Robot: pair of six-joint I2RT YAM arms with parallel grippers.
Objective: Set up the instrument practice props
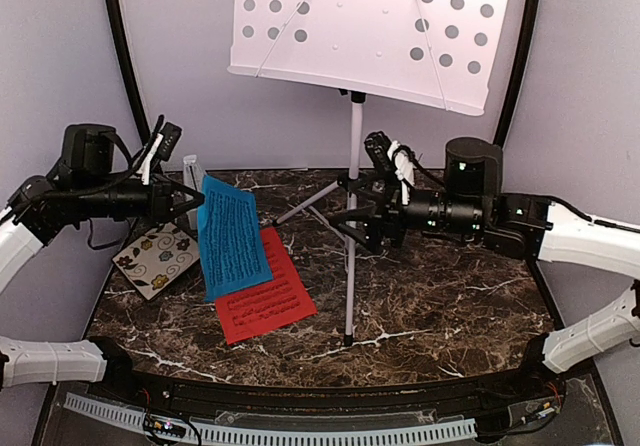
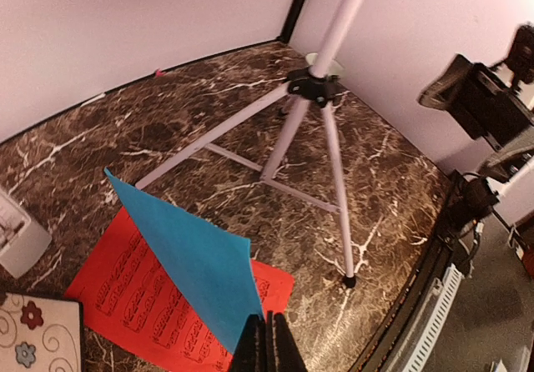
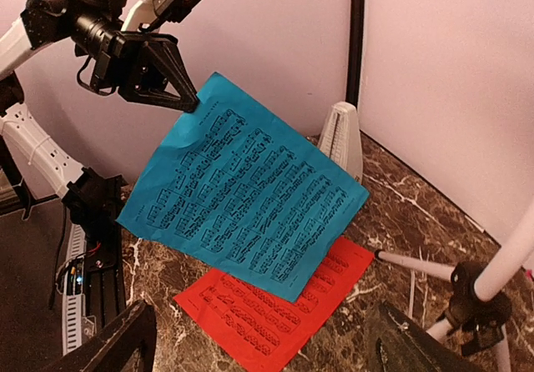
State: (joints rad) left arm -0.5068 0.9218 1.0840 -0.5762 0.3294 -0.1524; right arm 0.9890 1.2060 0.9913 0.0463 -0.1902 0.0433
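Music stand (image 1: 370, 26) upright. Your left gripper (image 1: 198, 201) pinches corner of blue sheet (image 1: 232, 241), hanging left of stand, not yet on it. Red sheet (image 1: 265, 301) flat below, metronome (image 3: 344, 134) farther left, both unplaced. Your right gripper (image 1: 352, 214) gapes empty beside stand.

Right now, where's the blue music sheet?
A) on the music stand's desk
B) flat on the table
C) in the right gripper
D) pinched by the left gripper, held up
D: the left gripper is shut on one corner of the blue music sheet, holding it up over the red-orange music sheet, which lies flat on the marble table.
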